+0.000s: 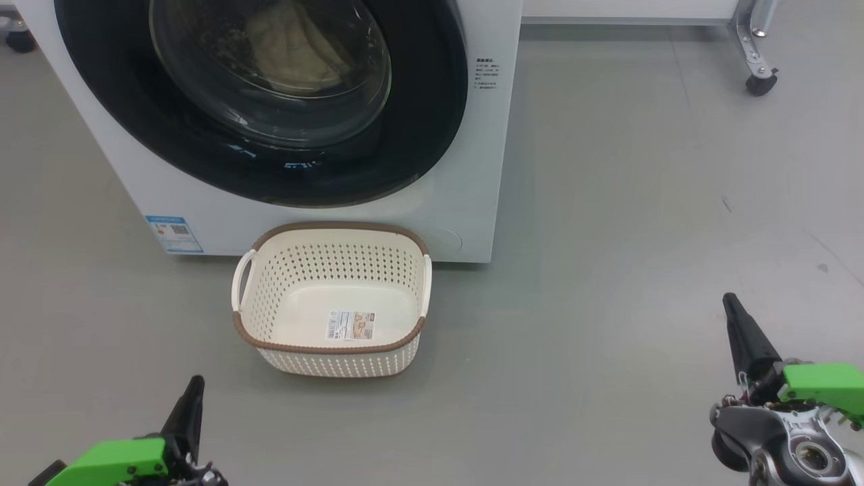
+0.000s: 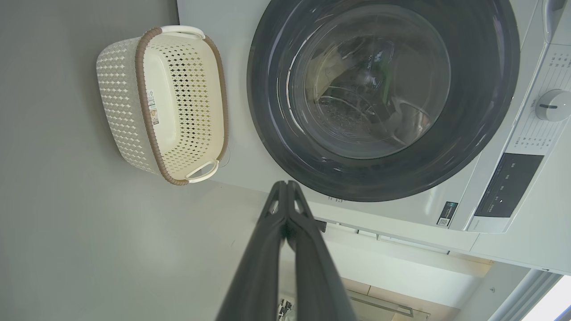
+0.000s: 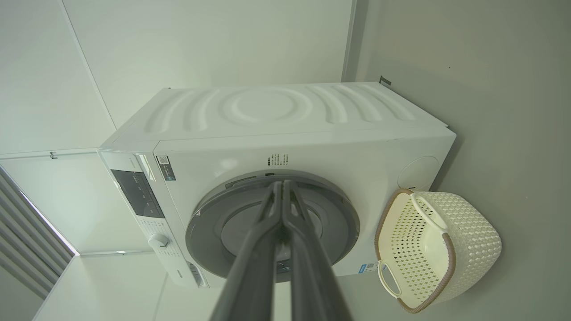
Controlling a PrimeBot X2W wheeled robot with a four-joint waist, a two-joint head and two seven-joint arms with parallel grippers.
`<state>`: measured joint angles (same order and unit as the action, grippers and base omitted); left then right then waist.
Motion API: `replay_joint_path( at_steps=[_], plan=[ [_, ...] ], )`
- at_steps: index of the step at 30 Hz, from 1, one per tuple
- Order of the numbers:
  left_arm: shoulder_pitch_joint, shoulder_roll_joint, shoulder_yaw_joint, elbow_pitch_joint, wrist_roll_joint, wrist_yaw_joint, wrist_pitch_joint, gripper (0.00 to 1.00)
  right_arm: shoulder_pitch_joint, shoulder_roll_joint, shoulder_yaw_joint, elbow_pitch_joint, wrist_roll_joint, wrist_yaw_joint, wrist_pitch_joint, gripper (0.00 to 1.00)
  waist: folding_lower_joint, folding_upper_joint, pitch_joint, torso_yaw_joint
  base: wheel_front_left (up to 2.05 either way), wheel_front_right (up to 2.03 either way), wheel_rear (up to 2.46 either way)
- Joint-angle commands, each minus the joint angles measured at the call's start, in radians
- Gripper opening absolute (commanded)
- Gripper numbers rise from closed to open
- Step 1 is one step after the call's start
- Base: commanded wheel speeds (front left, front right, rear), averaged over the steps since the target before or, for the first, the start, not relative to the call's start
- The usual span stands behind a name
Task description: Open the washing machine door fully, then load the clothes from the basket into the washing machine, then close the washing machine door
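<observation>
Head view is giving me the washing machine [image 1: 466, 202] front-on, standing on the grey floor [image 1: 607, 236]. The washing machine door [image 1: 418, 135] is sitting shut, and the clothes [image 1: 297, 47] are showing pale behind its glass bowl. The basket [image 1: 337, 226] is standing upright on the floor just in front of the machine's bottom front edge; I can't tell if it's touching. Its bare bottom is showing a label [image 1: 351, 325] with a barcode, text too small to read. This view is also catching a caster [image 1: 761, 82] at the floor's far right.

Left wrist view is adding the dark control panel [image 2: 504, 185], the white dial [image 2: 551, 104] and a small QR sticker [image 2: 447, 214] beside the door [image 2: 482, 133], plus the basket [image 2: 116, 89] side-on. Right wrist view is adding the machine's ribbed side panel [image 3: 276, 107], the walls behind, and the basket [image 3: 473, 240] by the front corner.

Writing: the blue label [image 1: 173, 233] near the front's lower left corner is carrying a QR code, and black printed lines [image 1: 487, 73] are sitting right of the door. Neither is readable.

My left gripper [image 1: 197, 381] is hovering over the floor's near left, fingers pressed together, holding nothing, touching nothing; the left wrist view is confirming tips [image 2: 283, 185] together. My right gripper [image 1: 729, 300] is hovering over the near right, likewise pressed together and empty, tips [image 3: 282, 183] meeting in its own view.
</observation>
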<state>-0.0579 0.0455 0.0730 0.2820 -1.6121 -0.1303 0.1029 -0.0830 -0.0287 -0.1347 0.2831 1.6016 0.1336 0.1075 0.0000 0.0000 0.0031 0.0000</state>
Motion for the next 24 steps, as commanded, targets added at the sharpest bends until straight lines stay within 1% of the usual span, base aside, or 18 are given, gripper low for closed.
replay_joint_path(
  at_steps=[1,24],
  plan=[
    [-0.050,0.008,0.037,-0.037,0.001,0.000,0.007,0.00,-0.025,-0.022,0.021,-0.038,0.007,-0.003,0.006,0.00,0.0000,0.0000,0.000,0.000,0.00,0.00,0.00],
    [-0.050,0.007,0.039,-0.037,0.002,0.000,0.009,0.00,-0.025,-0.022,0.021,-0.038,0.007,-0.003,0.006,0.00,0.0000,0.0000,0.000,0.000,0.00,0.00,0.00]
  ],
)
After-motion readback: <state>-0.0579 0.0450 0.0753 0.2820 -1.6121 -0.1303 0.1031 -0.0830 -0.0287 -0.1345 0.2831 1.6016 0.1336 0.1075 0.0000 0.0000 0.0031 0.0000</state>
